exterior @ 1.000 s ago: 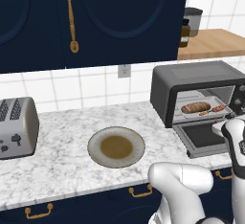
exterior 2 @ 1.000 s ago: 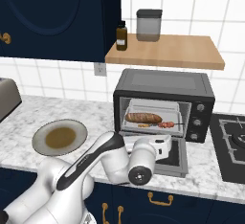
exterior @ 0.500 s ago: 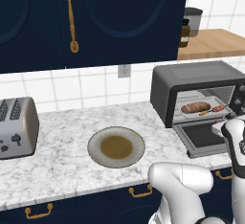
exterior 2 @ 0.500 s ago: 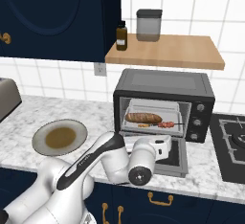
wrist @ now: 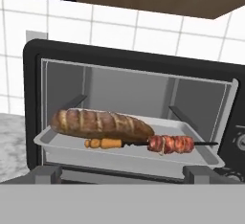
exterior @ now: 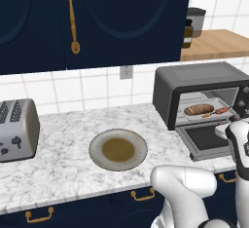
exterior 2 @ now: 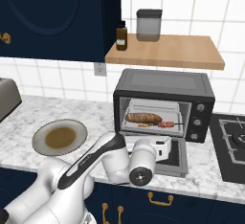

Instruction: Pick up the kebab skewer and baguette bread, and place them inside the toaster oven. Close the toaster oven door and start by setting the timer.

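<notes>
The dark grey toaster oven (exterior 2: 162, 86) stands on the counter with its door (exterior 2: 181, 160) dropped flat toward me. On the tray (wrist: 124, 160) inside lie the baguette bread (wrist: 100, 124) at left and the kebab skewer (wrist: 165, 144) beside it, toward the front right. Both also show in the left base view: baguette bread (exterior: 198, 109), kebab skewer (exterior: 220, 111). My gripper (wrist: 122, 174) hovers low over the lowered door, facing the oven mouth, open, with nothing between its fingers (wrist: 45, 173).
A round plate (exterior: 118, 149) with a brown centre lies on the marble counter left of the oven. A silver toaster (exterior: 17, 129) stands at the far left. The oven's knobs (exterior 2: 197, 115) are on its right face, a stove (exterior 2: 232, 139) beyond. A wooden shelf (exterior 2: 165, 50) hangs above.
</notes>
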